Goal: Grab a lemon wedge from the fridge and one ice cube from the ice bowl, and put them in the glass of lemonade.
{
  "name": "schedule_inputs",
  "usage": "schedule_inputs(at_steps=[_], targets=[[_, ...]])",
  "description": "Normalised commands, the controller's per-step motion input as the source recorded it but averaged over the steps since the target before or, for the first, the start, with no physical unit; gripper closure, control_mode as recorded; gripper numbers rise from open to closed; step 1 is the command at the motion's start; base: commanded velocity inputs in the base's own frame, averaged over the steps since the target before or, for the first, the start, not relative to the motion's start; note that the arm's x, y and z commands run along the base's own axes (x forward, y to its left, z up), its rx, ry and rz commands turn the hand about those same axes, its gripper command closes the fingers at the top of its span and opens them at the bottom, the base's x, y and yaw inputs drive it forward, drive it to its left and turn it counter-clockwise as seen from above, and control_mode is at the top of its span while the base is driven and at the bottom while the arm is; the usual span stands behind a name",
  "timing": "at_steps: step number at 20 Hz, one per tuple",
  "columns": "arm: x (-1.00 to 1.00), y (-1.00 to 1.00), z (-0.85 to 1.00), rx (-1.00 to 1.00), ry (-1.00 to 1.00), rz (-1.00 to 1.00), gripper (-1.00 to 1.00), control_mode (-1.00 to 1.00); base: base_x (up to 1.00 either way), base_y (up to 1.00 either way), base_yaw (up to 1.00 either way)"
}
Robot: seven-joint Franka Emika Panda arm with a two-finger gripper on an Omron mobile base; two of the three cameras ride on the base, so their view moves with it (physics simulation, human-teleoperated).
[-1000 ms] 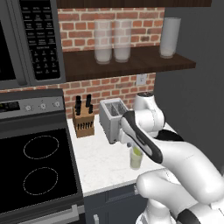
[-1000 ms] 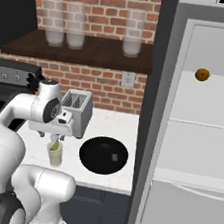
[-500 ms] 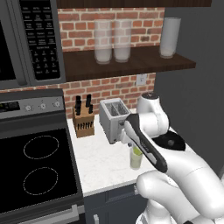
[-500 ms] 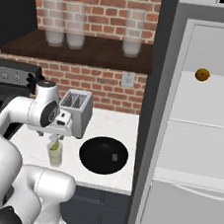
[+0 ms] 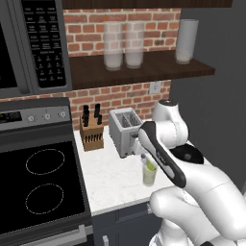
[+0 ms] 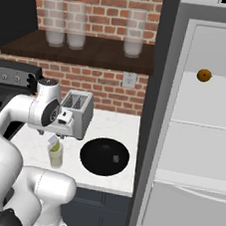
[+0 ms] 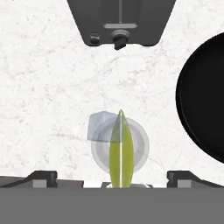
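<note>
The glass of lemonade [image 7: 120, 151] stands on the white counter just in front of the toaster. In it stands the yellow-green lemon wedge [image 7: 120, 146], upright, with its edge toward the hand camera. A pale translucent ice cube [image 7: 99, 127] sits at the glass's rim, partly over the liquid. My gripper [image 7: 113, 179] hangs straight above the glass, open, its fingertips [image 7: 41, 177] wide apart and holding nothing. From the sides, the glass [image 5: 149, 174] [image 6: 56, 154] is right under the gripper [image 5: 143, 156] [image 6: 56, 137]. The black ice bowl [image 6: 104, 156] lies right of the glass with one cube in it. The fridge [image 6: 209, 122] stands open.
A silver toaster [image 5: 124, 129] stands just behind the glass, a knife block [image 5: 91, 132] left of it, and the black stove top [image 5: 38, 182] beyond that. Frosted glasses [image 5: 124, 45] line the shelf above. An orange-brown ball [image 6: 204, 75] sits on an upper fridge shelf.
The arm's elbow has shifted slightly; the hand stays over the glass.
</note>
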Motion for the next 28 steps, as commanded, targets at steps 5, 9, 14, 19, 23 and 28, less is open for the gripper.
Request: schedule_inputs(at_steps=[5, 9, 14, 19, 23, 28], targets=[[0.00, -0.02, 0.17, 0.05, 0.00, 0.00, -1.00, -1.00, 0.00, 0.00, 0.00], [0.00, 0.00, 0.28, 0.06, 0.00, 0.00, -1.00, -1.00, 0.00, 0.00, 0.00], [0.00, 0.00, 0.26, 0.06, 0.00, 0.00, -1.00, -1.00, 0.00, 0.00, 0.00], [0.00, 0.00, 0.18, 0.05, 0.00, 0.00, -1.00, -1.00, 0.00, 0.00, 0.00], [0.00, -0.02, 0.14, 0.05, 0.00, 0.00, -1.00, -1.00, 0.00, 0.00, 0.00], [0.00, -0.04, 0.13, 0.06, 0.00, 0.00, -1.00, -1.00, 0.00, 0.00, 0.00]])
